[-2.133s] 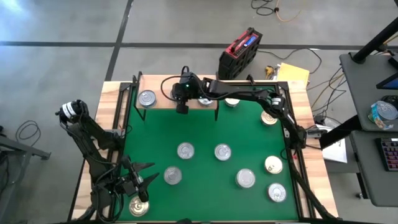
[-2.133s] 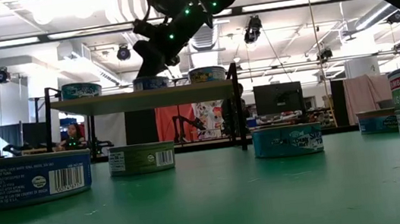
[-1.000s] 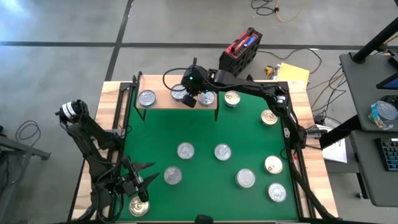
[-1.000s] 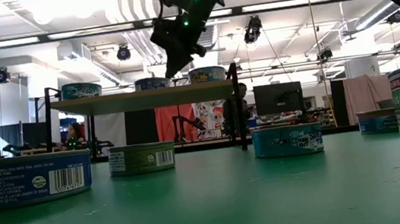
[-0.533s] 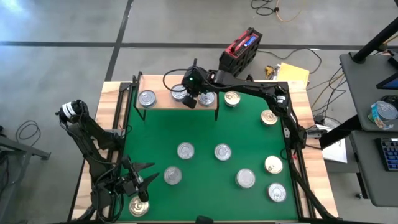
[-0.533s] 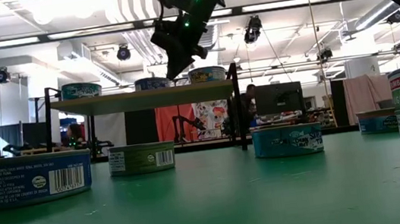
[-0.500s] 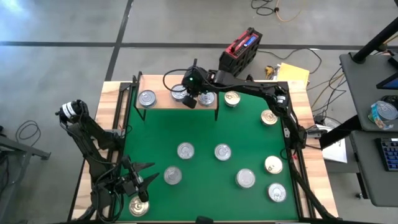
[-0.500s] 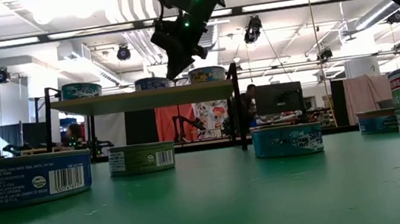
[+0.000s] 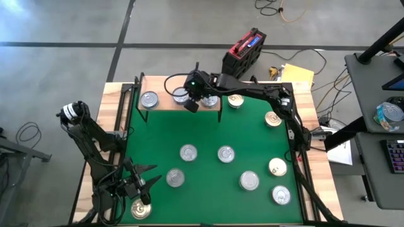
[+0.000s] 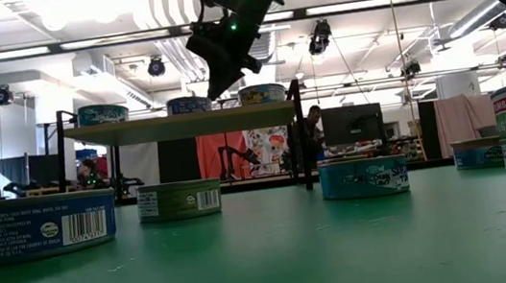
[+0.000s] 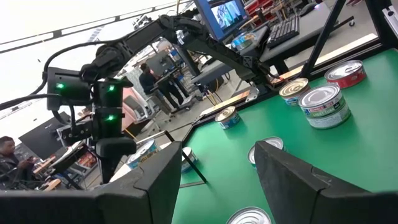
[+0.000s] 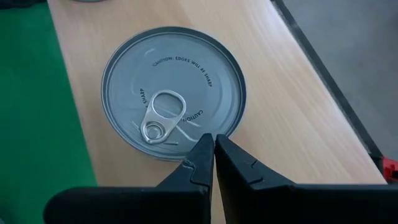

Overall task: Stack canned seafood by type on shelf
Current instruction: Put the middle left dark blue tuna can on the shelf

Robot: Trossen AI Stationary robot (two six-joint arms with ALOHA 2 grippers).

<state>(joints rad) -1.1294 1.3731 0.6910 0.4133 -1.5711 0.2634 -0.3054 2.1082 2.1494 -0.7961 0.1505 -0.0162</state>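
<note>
Shut right pincer [image 12: 214, 146] over silver tin [image 12: 174, 92] on shelf [image 12: 292, 106].

**Tins on the shelf and across the mat**

You have the shelf [image 9: 165, 103] at the mat's [image 9: 208, 132] far edge, left of centre, bearing three tins [image 9: 149, 99] in a row. The right gripper [image 9: 190, 104] hangs over the middle one. Two tins [image 9: 235, 99] lie just right of the shelf, eight more across the mat's middle and near side. The left gripper [image 9: 144, 183] waits at the near left corner, beside a tin [image 9: 141, 209].
</note>
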